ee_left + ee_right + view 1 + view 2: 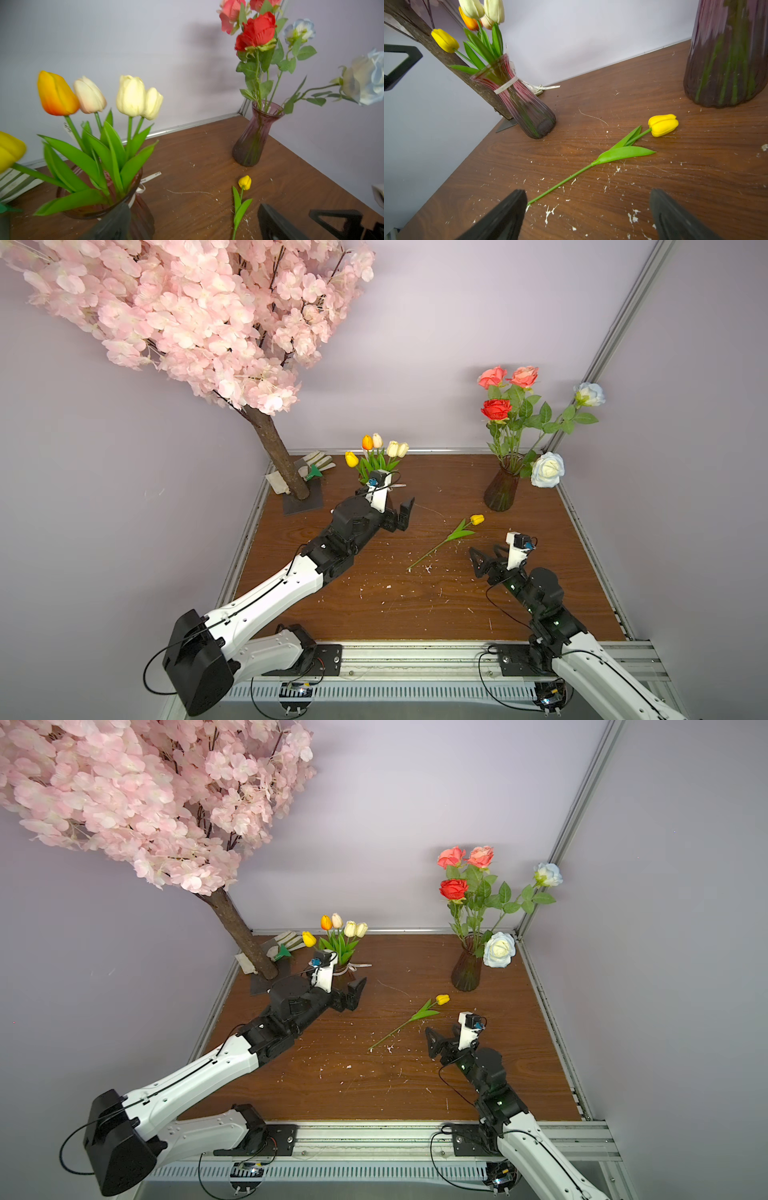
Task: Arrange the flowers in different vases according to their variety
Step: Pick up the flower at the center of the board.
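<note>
Several tulips stand in a ribbed purple vase with a pale ribbon at its neck, at the back left of centre. Several roses fill the other vase at the back right. One yellow tulip lies flat on the table between them. My left gripper is open and empty, close beside the ribboned vase. My right gripper is open, empty, near the lying tulip's stem end.
A big pink blossom tree rises from a trunk on a dark base plate at the back left, with striped gloves and a green tool behind it. White crumbs speckle the wooden table. Walls and metal rails close three sides.
</note>
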